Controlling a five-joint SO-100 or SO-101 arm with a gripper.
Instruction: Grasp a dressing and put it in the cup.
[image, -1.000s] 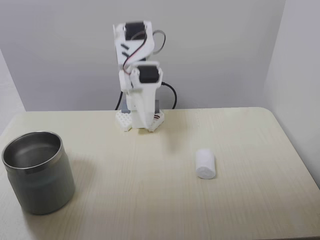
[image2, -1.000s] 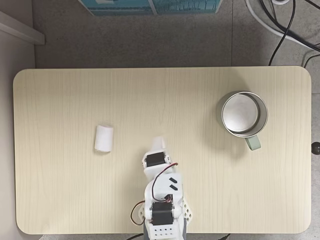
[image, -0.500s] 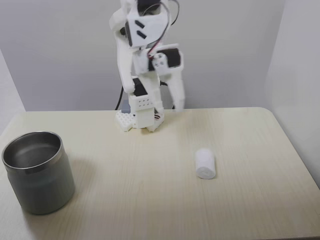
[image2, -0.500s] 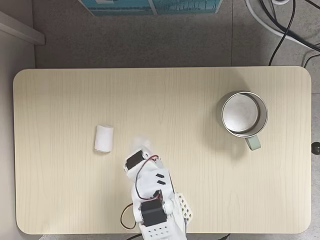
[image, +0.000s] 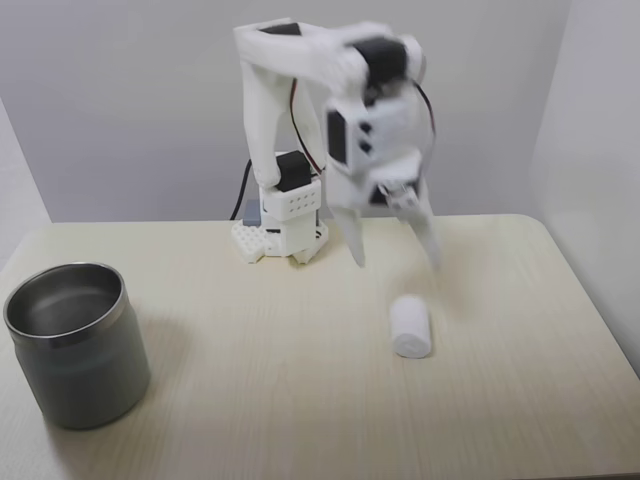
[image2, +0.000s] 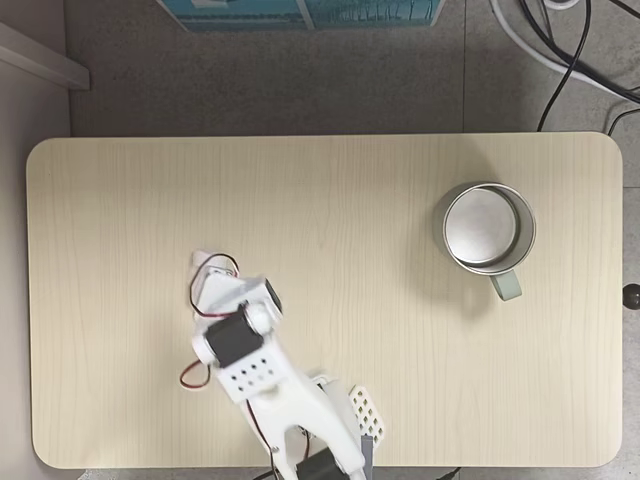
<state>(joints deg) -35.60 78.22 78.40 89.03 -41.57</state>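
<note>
Hovering blurred, spread fingers (image: 355, 240) straddle the dressing (image: 410, 326) from above.

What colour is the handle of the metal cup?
Pale green; the cup shows its handle best in the fixed view from above.

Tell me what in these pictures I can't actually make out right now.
- The dressing: in the fixed view from above, the arm covers nearly all of it.
- The gripper: its fingers are motion-blurred in the front fixed view, so their exact tips are unclear.
- The cup: its floor is hidden behind its near wall in the front view.
- The cables: cut off by the top edge.
</note>
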